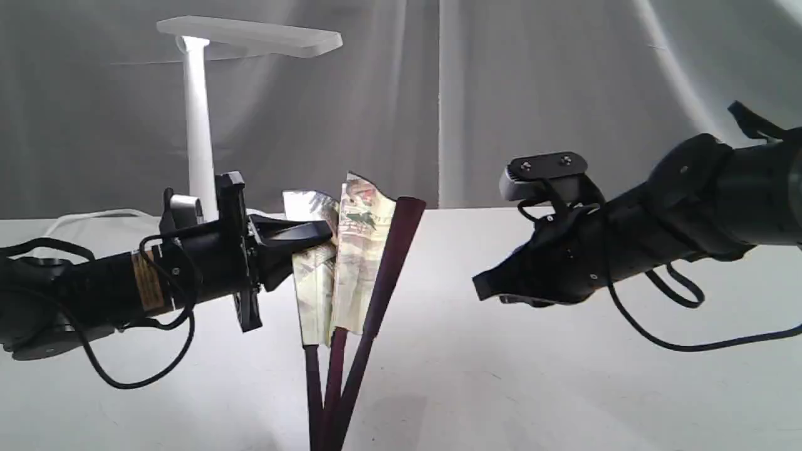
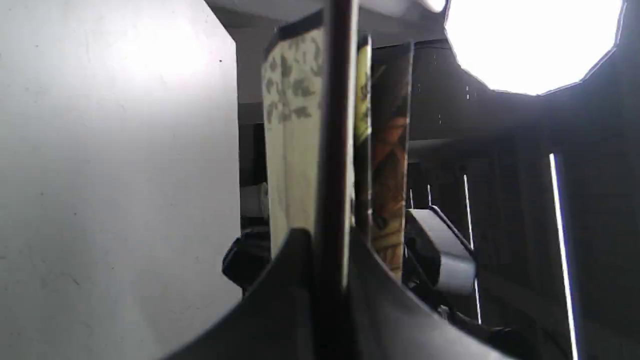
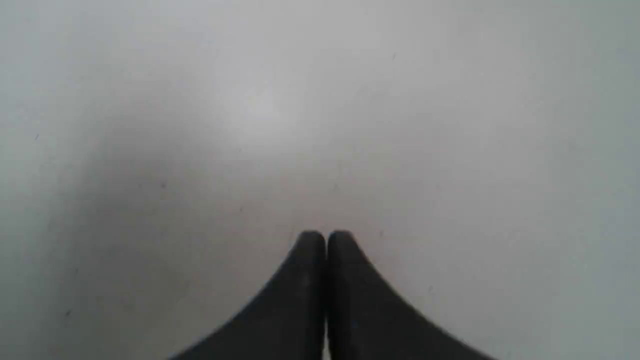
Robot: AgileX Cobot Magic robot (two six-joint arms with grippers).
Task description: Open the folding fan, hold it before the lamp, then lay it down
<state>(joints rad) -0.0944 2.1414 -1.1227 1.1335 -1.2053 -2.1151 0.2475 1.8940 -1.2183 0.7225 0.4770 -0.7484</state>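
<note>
The folding fan [image 1: 351,263] stands upright at the centre, only partly spread, its maroon ribs meeting at the bottom edge and the cream painted leaf bunched between them. My left gripper [image 1: 316,235] is shut on its left side; in the left wrist view a dark rib [image 2: 332,165] runs between the closed fingers with the pleated leaf [image 2: 292,145] beside it. Behind and left stands the white lamp [image 1: 199,119], its flat head [image 1: 250,34] lit. My right gripper [image 1: 485,289] hovers right of the fan, apart from it, fingers [image 3: 310,250] pressed together on nothing.
The white table [image 1: 564,388] spreads under both arms. A grey curtain [image 1: 532,94] hangs behind. The lamp's white cord [image 1: 94,216] lies at the far left. Black cables [image 1: 683,338] dangle from the right arm. A bright round light [image 2: 530,45] glares in the left wrist view.
</note>
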